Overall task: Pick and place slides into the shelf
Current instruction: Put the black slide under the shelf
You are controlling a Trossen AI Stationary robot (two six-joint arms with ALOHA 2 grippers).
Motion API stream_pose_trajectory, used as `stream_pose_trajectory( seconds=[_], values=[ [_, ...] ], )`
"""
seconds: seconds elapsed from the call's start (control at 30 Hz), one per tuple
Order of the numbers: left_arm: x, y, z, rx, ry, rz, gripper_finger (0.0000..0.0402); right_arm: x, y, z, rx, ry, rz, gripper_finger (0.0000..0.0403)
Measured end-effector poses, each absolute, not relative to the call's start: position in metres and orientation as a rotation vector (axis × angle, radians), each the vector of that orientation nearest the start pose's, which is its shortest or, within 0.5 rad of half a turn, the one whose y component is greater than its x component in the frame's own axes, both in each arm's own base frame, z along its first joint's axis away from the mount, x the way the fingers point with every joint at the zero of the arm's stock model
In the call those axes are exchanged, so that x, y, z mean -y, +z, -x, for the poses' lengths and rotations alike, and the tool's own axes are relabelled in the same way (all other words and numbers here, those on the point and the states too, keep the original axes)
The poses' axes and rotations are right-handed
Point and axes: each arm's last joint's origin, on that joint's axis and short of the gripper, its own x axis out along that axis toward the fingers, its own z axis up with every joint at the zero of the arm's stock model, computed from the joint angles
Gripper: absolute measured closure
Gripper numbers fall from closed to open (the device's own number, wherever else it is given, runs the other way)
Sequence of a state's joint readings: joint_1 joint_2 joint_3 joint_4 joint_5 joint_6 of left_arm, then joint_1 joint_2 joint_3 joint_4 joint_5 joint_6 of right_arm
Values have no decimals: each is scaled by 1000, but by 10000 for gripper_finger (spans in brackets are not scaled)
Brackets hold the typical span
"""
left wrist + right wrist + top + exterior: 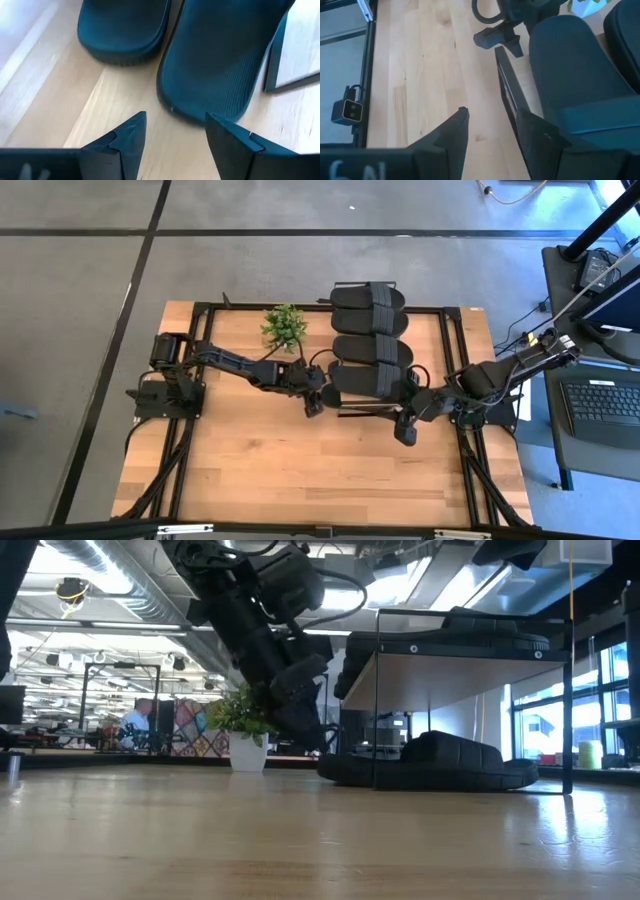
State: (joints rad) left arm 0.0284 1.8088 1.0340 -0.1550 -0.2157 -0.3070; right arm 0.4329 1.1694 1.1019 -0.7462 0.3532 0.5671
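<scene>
Left gripper (313,402) sits open and empty right beside the sandals (368,378) tucked under the shelf (455,665), more pairs up top, while the right gripper (405,430), jaws apart too, hangs near the shelf's other side.

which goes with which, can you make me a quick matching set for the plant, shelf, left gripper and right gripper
1 plant
2 shelf
3 left gripper
4 right gripper

a open, empty, by the shelf's right end
b holds black slides on top and underneath
c green, in a white pot
d open, empty, just short of a slide's sole

Pairs: 1-c, 2-b, 3-d, 4-a
</scene>
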Motion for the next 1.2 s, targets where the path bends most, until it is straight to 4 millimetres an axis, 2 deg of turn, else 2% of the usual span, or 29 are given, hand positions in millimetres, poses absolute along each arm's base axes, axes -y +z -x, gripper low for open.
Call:
stream_pose_trajectory(
  seconds=[0.2,0.47,0.77,1.2],
  values=[
    [-16,156,-351,-926,374,189,207,-91,321,-212,-744,-121,-220,236],
    [-16,158,-354,-890,372,199,207,-92,321,-212,-743,-119,-221,236],
    [-16,145,-355,-939,377,191,207,-93,321,-211,-743,-115,-221,236],
    [-16,137,-366,-854,376,250,207,-93,321,-211,-743,-115,-220,236]
  ],
)
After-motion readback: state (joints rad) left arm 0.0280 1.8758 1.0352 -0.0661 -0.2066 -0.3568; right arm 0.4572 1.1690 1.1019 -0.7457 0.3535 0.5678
